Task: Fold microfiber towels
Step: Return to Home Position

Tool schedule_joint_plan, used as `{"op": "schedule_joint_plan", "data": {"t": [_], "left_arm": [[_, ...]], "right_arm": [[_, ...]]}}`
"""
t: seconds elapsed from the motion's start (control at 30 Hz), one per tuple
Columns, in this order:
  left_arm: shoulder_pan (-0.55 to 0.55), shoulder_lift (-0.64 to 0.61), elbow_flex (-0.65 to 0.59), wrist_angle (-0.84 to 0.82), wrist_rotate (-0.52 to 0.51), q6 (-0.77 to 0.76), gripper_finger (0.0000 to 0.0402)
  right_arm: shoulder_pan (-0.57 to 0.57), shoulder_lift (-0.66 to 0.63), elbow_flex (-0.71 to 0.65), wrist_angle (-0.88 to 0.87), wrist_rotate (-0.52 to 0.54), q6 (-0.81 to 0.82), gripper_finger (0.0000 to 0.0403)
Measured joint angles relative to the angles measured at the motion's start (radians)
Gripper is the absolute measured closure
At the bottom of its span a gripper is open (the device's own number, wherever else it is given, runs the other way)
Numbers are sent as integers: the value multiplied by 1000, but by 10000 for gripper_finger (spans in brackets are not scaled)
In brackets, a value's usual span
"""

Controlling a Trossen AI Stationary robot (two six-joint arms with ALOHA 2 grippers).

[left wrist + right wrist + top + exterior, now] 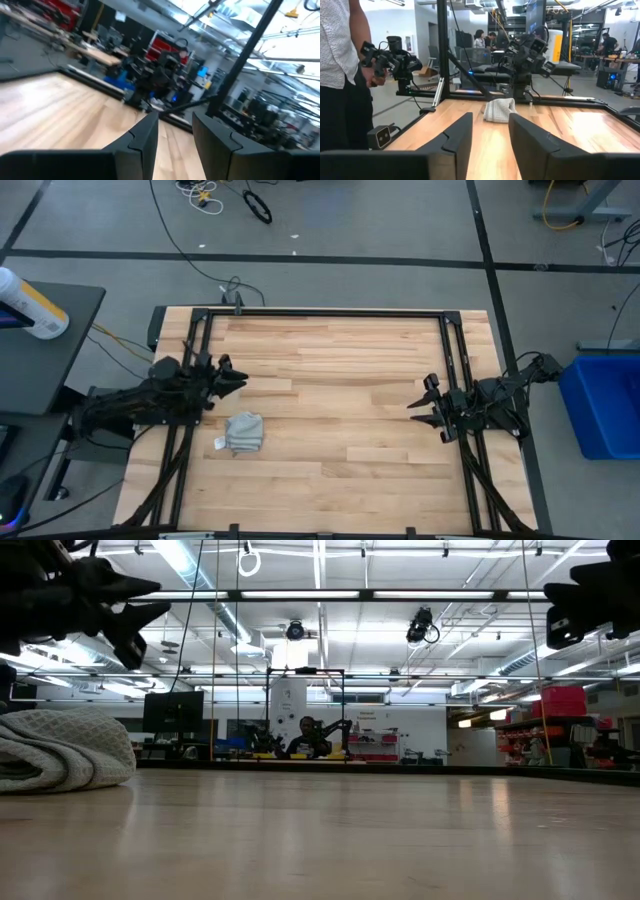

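Note:
The light grey-blue microfiber towel (243, 432) lies folded into a small bundle on the wooden table, near its left side, with a white tag (219, 444) at its near left corner. It also shows in the low view (60, 750) and the right wrist view (500, 110). My left gripper (235, 380) hovers open above the table just beyond the towel, pointing toward the table's right; nothing is between its fingers (145, 142). My right gripper (420, 408) stands open at the table's right side, pointing toward the towel, far from it.
A black metal frame (320, 313) runs around the tabletop. A blue bin (605, 405) stands beyond the right edge, and a dark side table with a bottle (30, 305) beyond the left. A person (340, 75) stands past the table's left side. Bare wood lies between the grippers.

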Motion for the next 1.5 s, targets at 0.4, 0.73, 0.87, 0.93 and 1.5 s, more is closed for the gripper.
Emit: {"op": "schedule_joint_plan", "data": {"t": [0.4,0.73,0.87,0.93,1.5], "left_arm": [[-170,0,0,-91,-271,73,274],[-207,0,0,-110,-276,130,274],[-207,0,0,-114,-250,135,274],[-207,0,0,-126,-221,128,274],[-207,0,0,-119,-157,117,274]], "right_arm": [[0,0,0,-9,0,11,201],[0,8,0,11,-10,11,153],[0,8,0,97,-10,11,133],[0,8,0,155,-11,11,123],[0,8,-1,844,-11,12,64]]}}
